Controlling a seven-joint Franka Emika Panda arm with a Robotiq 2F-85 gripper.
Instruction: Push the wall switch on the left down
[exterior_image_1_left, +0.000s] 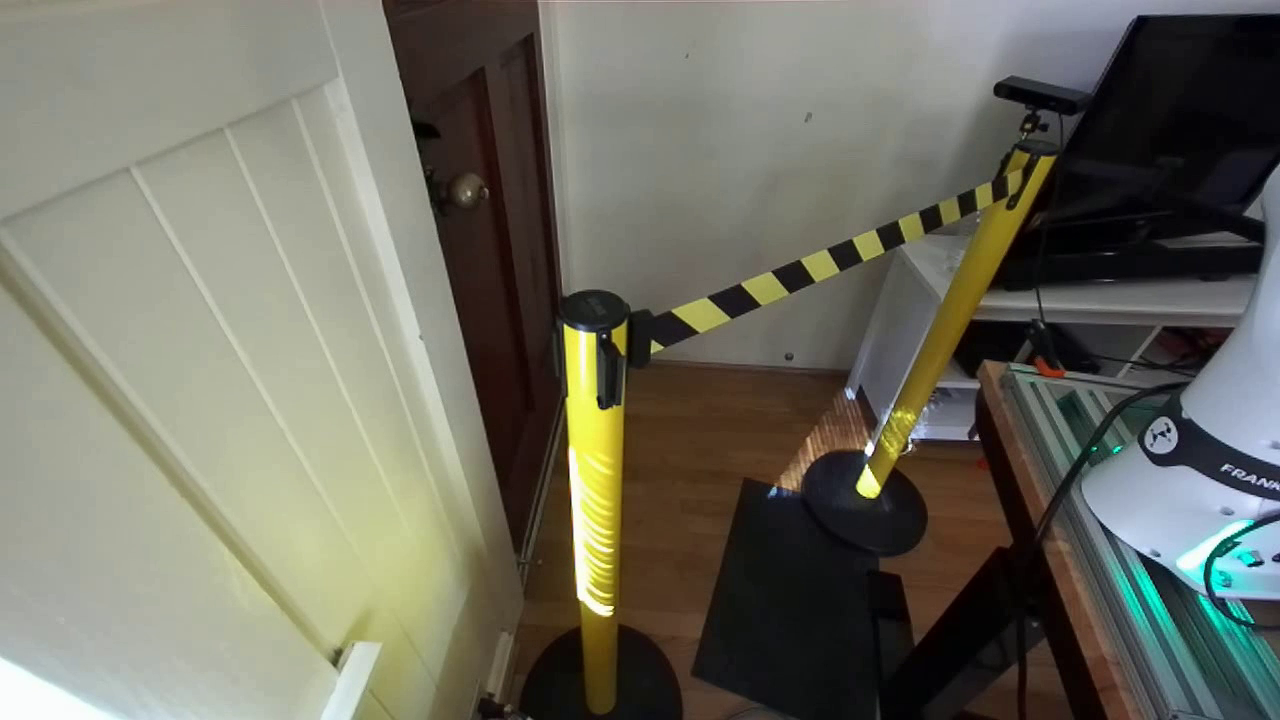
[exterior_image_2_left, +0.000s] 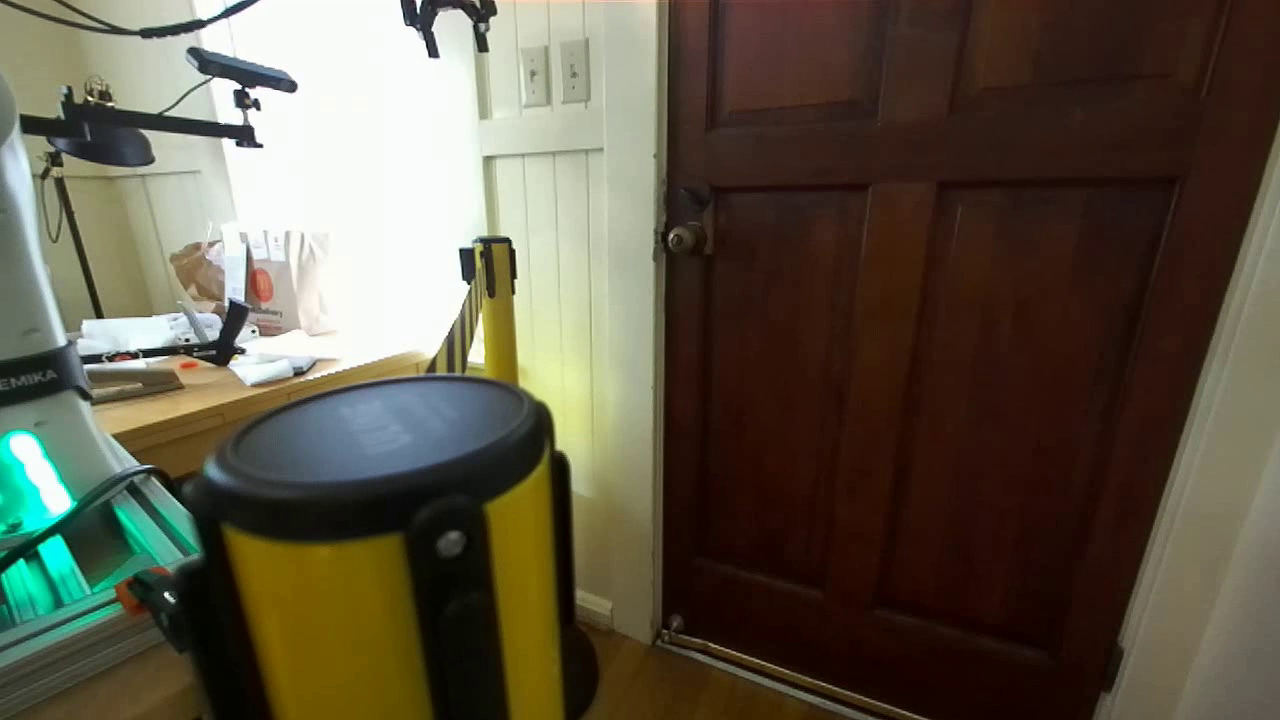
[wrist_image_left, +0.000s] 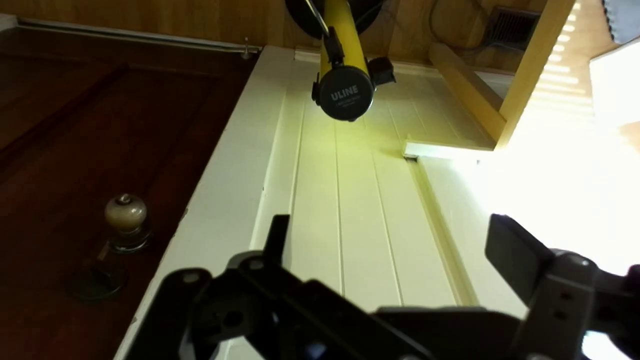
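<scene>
Taking the dark door (exterior_image_2_left: 930, 400) as our mark, we found the wall switch on the left (exterior_image_2_left: 534, 77) past the knob (exterior_image_2_left: 686, 238), on the white panelled wall (exterior_image_2_left: 540, 230); a second switch (exterior_image_2_left: 575, 71) sat between it and the door, then the white casing (exterior_image_2_left: 632, 350) with its upright edge. A flat rail (exterior_image_2_left: 543, 135) crossed the wall just under both. Our gripper (exterior_image_2_left: 458, 50) showed at the top of an exterior view, farther from the door than either switch, its jaws standing wide apart; we saw a gap between it and the switches but could not judge the depth. In the wrist view the panelled wall showed between the jaws. Lower, near the door's knob edge, stood a yellow post (exterior_image_2_left: 501, 340), and from it a striped belt (exterior_image_1_left: 820, 265) stretched to a second post (exterior_image_1_left: 953, 320) well apart from the door. In front of the door we had wooden floor (exterior_image_1_left: 670, 450), with a black mat (exterior_image_1_left: 795, 610) lying farther out. Beyond the switches, away from the door, a desk (exterior_image_2_left: 215, 385) held a paper bag (exterior_image_2_left: 295, 290) before a bright window (exterior_image_2_left: 390, 180).
</scene>
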